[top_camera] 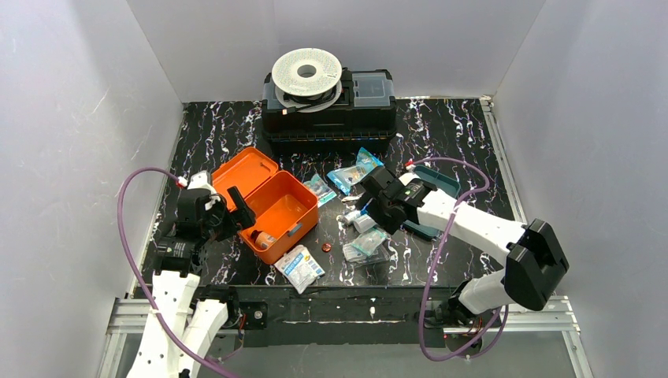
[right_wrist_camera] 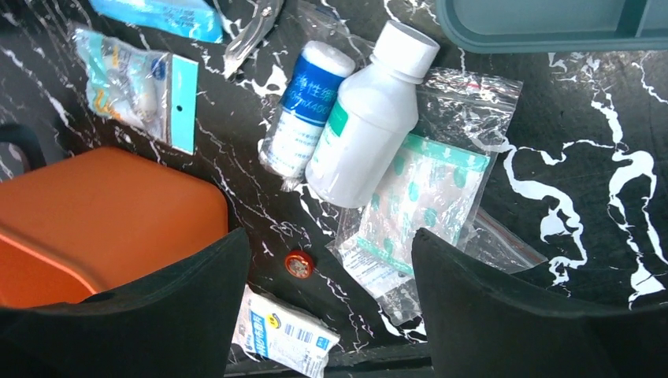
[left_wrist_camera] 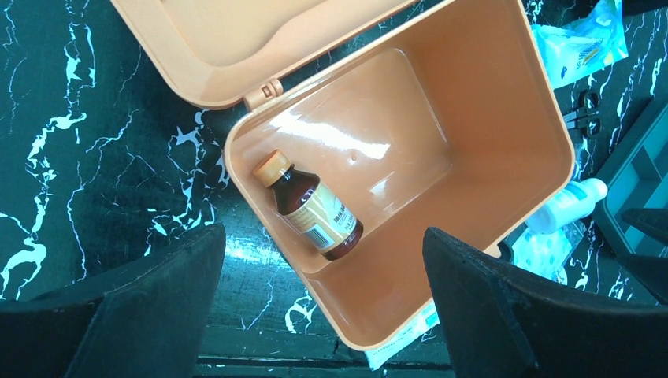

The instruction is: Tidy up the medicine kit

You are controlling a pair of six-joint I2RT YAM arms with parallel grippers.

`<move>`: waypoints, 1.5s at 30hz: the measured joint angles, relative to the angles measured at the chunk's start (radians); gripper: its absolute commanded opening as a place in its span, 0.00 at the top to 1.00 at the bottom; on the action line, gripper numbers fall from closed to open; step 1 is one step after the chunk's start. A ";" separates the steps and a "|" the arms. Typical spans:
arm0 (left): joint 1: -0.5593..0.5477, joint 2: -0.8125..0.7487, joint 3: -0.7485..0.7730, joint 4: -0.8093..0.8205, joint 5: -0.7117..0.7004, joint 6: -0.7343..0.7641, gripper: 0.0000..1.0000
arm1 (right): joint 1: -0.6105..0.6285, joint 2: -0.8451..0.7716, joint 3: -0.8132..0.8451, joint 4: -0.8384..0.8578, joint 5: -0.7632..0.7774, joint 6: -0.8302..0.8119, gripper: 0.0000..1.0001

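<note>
Filling under way — medicine kit [top_camera: 283, 201] open, brown bottle [left_wrist_camera: 311, 206] inside; right gripper [right_wrist_camera: 327, 244] spread, empty, over white bottle [right_wrist_camera: 366, 126] — calls for dropping astride and closing; left gripper [left_wrist_camera: 323, 236] wide, empty.

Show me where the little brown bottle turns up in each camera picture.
Top external: the brown bottle lies in the near corner of the open orange box, left of centre.
Left wrist: mid-picture, the bottle lies on its side on the box floor.
Right wrist: not in it; only the box's outer wall shows, lower left.
Shared landmark: the orange box.
</note>
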 measured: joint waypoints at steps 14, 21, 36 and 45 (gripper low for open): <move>-0.032 0.000 0.000 0.000 0.001 -0.001 0.04 | -0.050 0.087 -0.027 0.032 -0.043 0.133 0.22; -0.038 0.000 0.000 0.000 0.001 -0.002 0.04 | -0.061 0.125 -0.028 0.052 -0.063 0.156 0.25; -0.043 0.000 0.000 0.000 0.000 -0.004 0.04 | -0.089 0.200 -0.044 0.085 -0.088 0.172 0.37; -0.043 0.000 0.000 0.000 0.000 -0.004 0.04 | -0.095 0.208 -0.046 0.109 -0.092 0.175 0.51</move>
